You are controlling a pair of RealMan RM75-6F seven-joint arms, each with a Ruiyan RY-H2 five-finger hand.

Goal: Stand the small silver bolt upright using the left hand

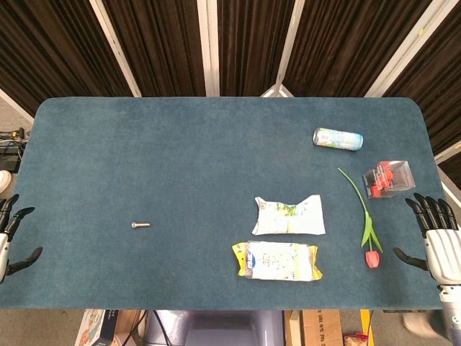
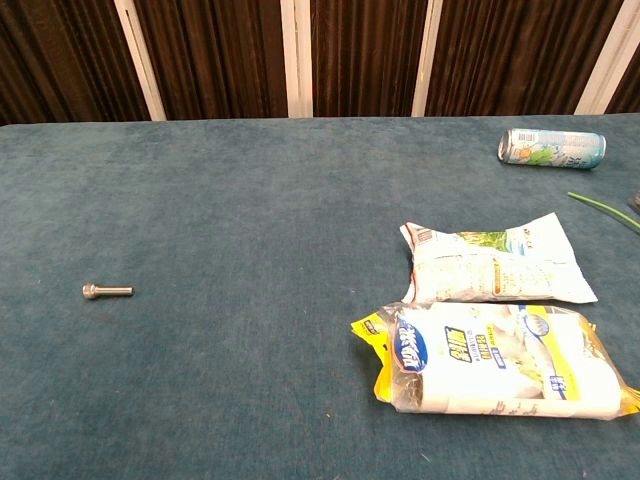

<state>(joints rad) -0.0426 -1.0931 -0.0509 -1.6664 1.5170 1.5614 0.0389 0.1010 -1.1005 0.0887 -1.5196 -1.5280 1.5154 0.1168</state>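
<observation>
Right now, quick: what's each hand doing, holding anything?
Left hand: open, fingers apart, holding nothing, at the table's left edge; bolt lies untouched.
Right hand: open, fingers spread, holding nothing.

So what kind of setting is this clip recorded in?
Probably a lab or staged test area rather than a home. A table covered in blue-green felt stands before dark curtains, with unrelated props scattered on it: a small silver bolt, snack packets, a can and a tulip.
</observation>
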